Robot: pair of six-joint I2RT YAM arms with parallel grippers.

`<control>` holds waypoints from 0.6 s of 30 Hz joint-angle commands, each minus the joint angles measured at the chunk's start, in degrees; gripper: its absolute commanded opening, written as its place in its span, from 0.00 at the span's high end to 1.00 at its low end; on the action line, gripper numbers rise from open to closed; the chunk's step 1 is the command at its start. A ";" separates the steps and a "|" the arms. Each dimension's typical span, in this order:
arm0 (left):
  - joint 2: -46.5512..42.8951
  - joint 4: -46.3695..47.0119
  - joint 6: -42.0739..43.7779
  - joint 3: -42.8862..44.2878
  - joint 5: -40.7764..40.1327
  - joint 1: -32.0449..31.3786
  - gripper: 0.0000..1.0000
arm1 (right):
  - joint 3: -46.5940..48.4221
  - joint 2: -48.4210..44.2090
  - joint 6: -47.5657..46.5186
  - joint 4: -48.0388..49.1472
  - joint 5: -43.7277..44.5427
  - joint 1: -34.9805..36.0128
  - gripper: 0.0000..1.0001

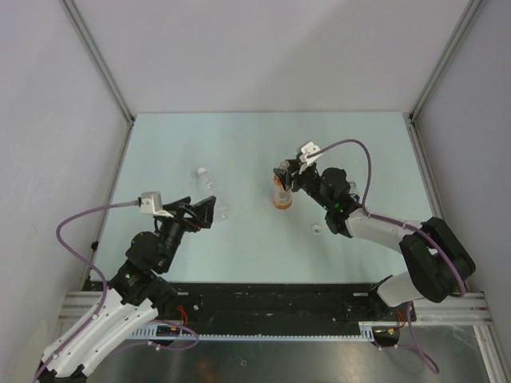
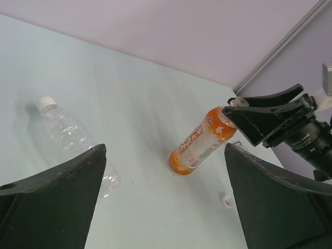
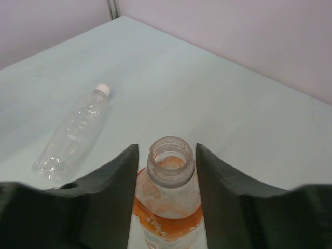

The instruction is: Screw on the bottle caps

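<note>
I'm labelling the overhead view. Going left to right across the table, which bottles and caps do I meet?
clear bottle, lying down → orange bottle → loose white cap

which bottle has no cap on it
The orange bottle, upright between the fingers of the right claw: its neck is open. The clear bottle, lying on its side, has its white cap on.

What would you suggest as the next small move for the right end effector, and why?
Probably lift the right end effector clear of the orange bottle: it stands uncapped between its jaws, and a loose white cap lies on the table nearby.
</note>
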 commanded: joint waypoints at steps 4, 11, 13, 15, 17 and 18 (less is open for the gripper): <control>2.77 0.56 0.29 0.40 2.43 -0.09 0.00 | -0.96 -3.16 0.87 1.53 -1.41 -0.14 0.35; 5.74 0.57 1.07 1.51 4.90 -0.11 0.01 | -0.96 -6.09 2.53 1.77 -0.79 -0.31 0.14; 5.99 0.57 0.98 1.59 4.92 -0.11 0.00 | -0.96 -7.24 3.90 1.39 0.00 -0.31 0.05; 6.18 0.57 0.98 1.67 4.92 -0.11 0.01 | -0.96 -8.78 4.99 -0.35 1.63 -0.29 0.02; 6.40 0.57 0.83 1.76 4.42 -0.07 0.01 | -0.96 -11.10 5.75 -3.38 3.64 -0.37 0.01; 6.65 0.57 0.73 1.78 4.00 -0.09 0.01 | -0.96 -12.77 6.56 -5.47 5.43 -0.38 0.02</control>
